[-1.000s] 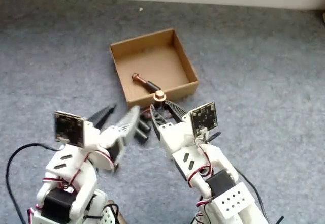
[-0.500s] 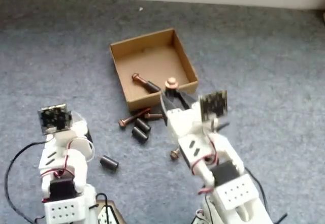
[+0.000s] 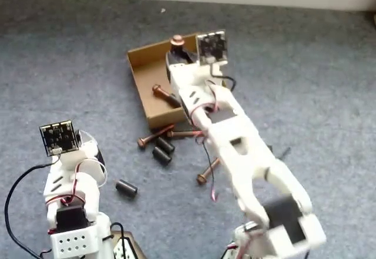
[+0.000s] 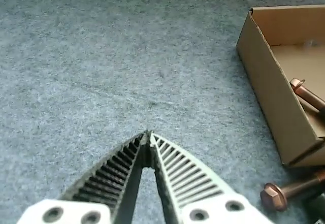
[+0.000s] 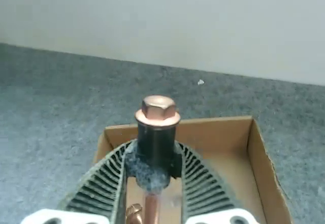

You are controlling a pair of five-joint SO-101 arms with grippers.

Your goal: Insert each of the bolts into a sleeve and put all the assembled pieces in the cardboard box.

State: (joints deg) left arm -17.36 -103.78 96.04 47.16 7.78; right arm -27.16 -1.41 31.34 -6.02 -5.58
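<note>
Overhead, the right arm stretches away from the near edge across grey carpet, and the right gripper sits above the far part of the open cardboard box. Its pincer is closed on a black sleeve held upright. A copper bolt runs through this sleeve, its hexagonal head standing out of the top and its shank showing below between the ribbed fingers. Inside the box an assembled piece, a bolt seated in a dark sleeve, lies flat on the floor near the left wall. Outside, just on the near side of the box's near wall, a loose bolt lies on the carpet with a second loose bolt to its right, partly under the right arm. A third loose bolt lies nearer still, beside that arm. Two empty sleeves lie side by side just on the near side of the first two bolts, and a lone sleeve lies nearer and further left, close to the left arm, which sits at the near left. The left gripper has its pincer closed on nothing, tips touching, above bare carpet to the left of the box.
</note>
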